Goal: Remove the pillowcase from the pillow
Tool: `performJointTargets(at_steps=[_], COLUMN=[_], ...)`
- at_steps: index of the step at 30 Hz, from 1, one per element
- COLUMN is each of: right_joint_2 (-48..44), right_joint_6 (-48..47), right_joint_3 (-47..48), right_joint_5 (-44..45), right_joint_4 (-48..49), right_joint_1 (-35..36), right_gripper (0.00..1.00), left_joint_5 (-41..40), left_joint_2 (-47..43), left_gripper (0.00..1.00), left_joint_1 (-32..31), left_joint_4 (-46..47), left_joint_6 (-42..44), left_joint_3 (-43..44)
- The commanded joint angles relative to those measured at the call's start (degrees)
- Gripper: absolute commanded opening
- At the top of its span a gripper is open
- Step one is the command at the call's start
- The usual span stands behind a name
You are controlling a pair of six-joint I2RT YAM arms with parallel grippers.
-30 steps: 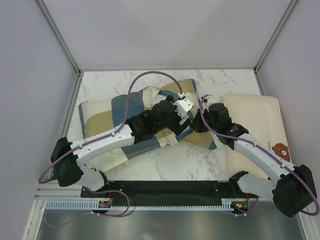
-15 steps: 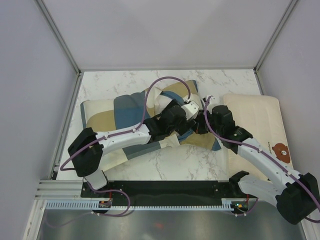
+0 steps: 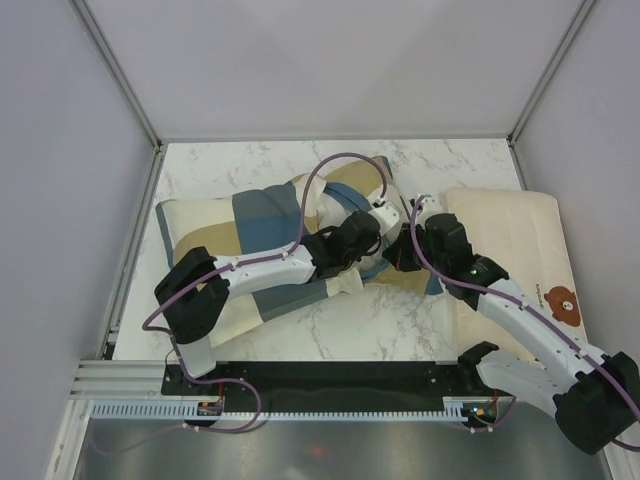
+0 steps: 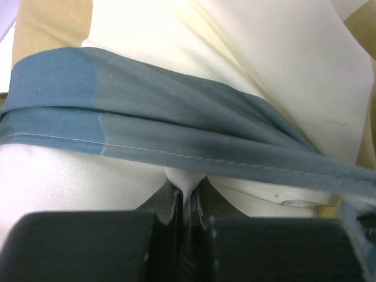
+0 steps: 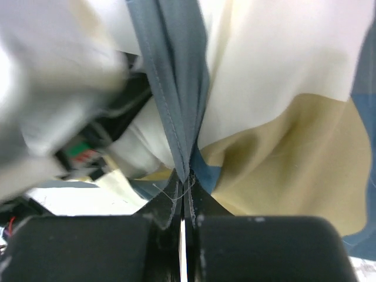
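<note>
The worktop point(image 3: 420, 320) fills the middle of the top view. The pillowcase point(image 3: 215, 235) lies across it from the left side to the middle, with blue, tan and cream blocks. The pillow point(image 4: 76, 176) is inside it. In the left wrist view it shows as white stuff under the blue hem point(image 4: 176, 153). A flat bear pillow point(image 3: 520, 240) lies at the right and has no part in this.

Both arms meet at the open end of the pillowcase, just right of the middle of the top view. The left end effector point(image 4: 185, 197) is closed tight on a small pinch of white cloth just below the hem. I think that is the pillow. The right end effector point(image 5: 183, 194) is closed tight on the folded blue hem.

The step now looks like pulling the two apart. To do it well, one arm should hold the pillow in place while the other draws the hem away along the pillow's length. Go slow and straight. Both pinches are thin, so a hard tug could make the cloth slip out. If the cloth bunches up, let go and grab lower.
</note>
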Motion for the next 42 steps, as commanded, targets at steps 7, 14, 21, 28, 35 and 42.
performJointTargets(at_steps=[7, 14, 21, 28, 35, 42], right_joint_2=[8.3, 13.5, 19.4, 25.0, 27.2, 31.4], right_joint_6=[-1.2, 1.1, 0.9, 0.6, -1.1, -4.1], right_joint_3=[7.0, 8.4, 11.6, 12.1, 11.4, 13.1], right_joint_5=[19.1, 28.2, 33.6, 35.7, 34.8, 32.4], right_joint_4=[-16.8, -19.7, -25.5, -26.2, -26.9, -25.6], right_joint_1=[0.1, 0.1, 0.0, -1.6, -4.9, -10.0], right_gripper=[0.00, 0.00, 0.00, 0.00, 0.00, 0.00], left_joint_5=[4.1, 7.1, 11.9, 12.1, 14.8, 15.3], left_joint_2=[-8.7, -15.0, -20.3, -24.7, -24.9, -27.2], left_gripper=[0.02, 0.02, 0.02, 0.02, 0.02, 0.02], left_joint_1=[9.7, 16.3, 22.7, 24.6, 30.3, 31.3], left_joint_4=[-14.0, -17.6, -17.3, -15.7, -14.2, -13.7], left_joint_6=[-4.5, -3.9, -4.3, -4.4, -5.6, -5.6], left_joint_3=[-0.1, -0.3, -2.5, -4.8, -6.2, -7.4])
